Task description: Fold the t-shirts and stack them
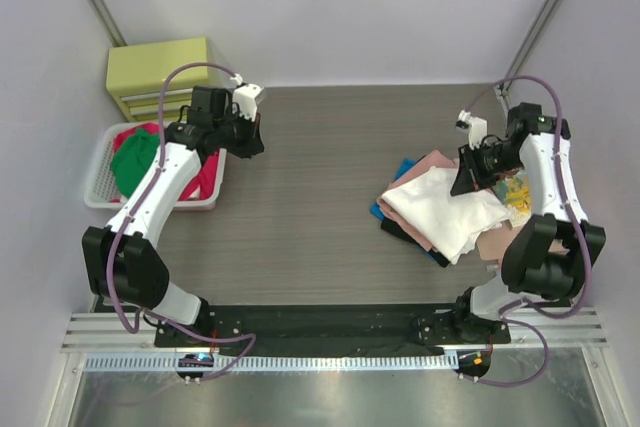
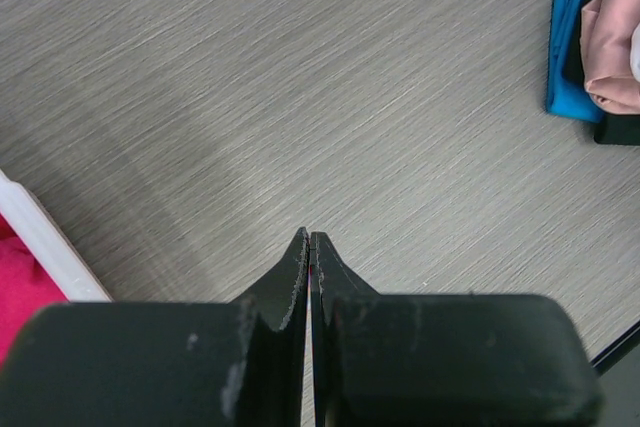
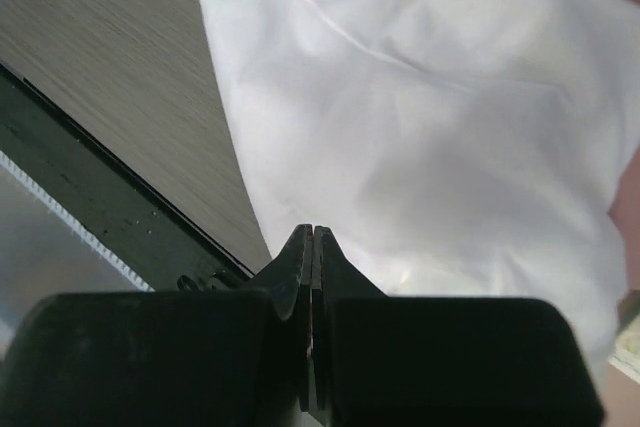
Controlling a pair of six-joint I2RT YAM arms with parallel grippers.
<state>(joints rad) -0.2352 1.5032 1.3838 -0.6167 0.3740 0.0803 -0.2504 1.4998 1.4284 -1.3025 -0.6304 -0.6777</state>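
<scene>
A white t-shirt lies folded into a rough rectangle on top of a pile at the right of the wood-grain table. Its upper face shows plain white, with soft creases across it in the right wrist view. A salmon-pink t-shirt sticks out from under it at the far side. Blue cloth and a black t-shirt show only as edges (how many layers the pile holds cannot be told).

At the left, a white slotted basket holds a green t-shirt bunched over a red t-shirt and magenta cloth, which the left arm partly hides.

The right gripper hovers over the white t-shirt, its fingers pressed together on nothing. Whether the tips touch the cloth cannot be told. The left gripper, likewise pressed together and empty, hangs over bare table just beside the basket. A yellowish patterned thing beside the pile is mostly covered by the right arm.
</scene>
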